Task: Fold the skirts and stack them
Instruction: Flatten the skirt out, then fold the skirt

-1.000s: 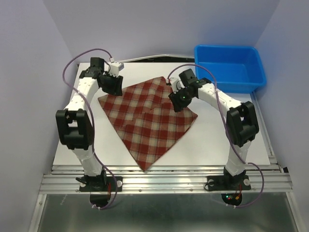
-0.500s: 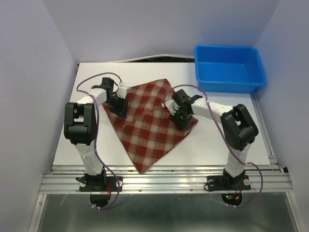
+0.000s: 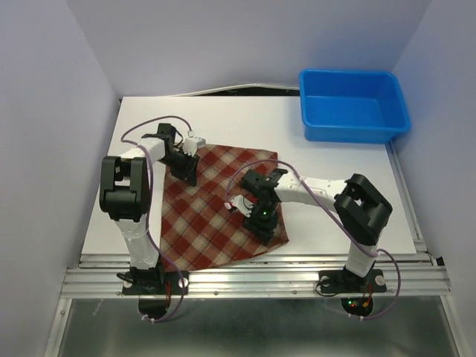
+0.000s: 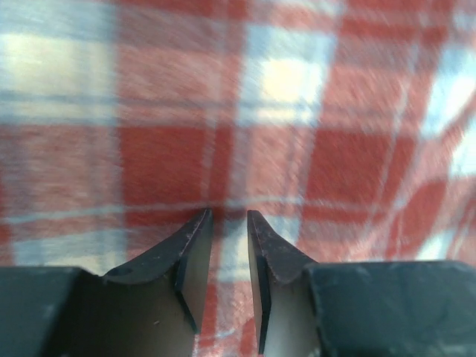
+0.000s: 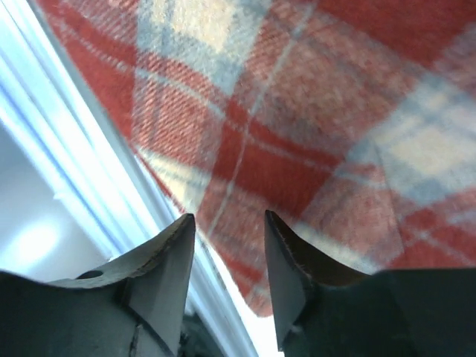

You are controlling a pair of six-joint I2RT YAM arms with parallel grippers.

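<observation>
Plaid cloth in red, dark red and cream is the one skirt in the top external view. It lies spread flat on the white table, left of centre and towards the near edge, and one corner reaches the near rim. The blue plastic bin stands at the far right corner, well apart from the skirt.

The left arm bends back on itself. The left gripper is down at the skirt's far left corner. The right arm reaches leftwards and low across the table. The right gripper is over the skirt's right part, near its right edge. Jaw state cannot be read from this view.

Left wrist view: the skirt fills the whole field and is slightly blurred. The left gripper has its two dark fingers drawn close, with a narrow slot between them. The cloth lies flat beneath the tips there. The gripper is part open just above the skirt.

Right wrist view: the skirt covers the upper right, and its edge runs diagonally down to the fingers. A pale blurred band lies to the left of that edge. The right gripper has its jaws moderately parted, with cloth showing in the gap. They do not clamp the cloth.
</observation>
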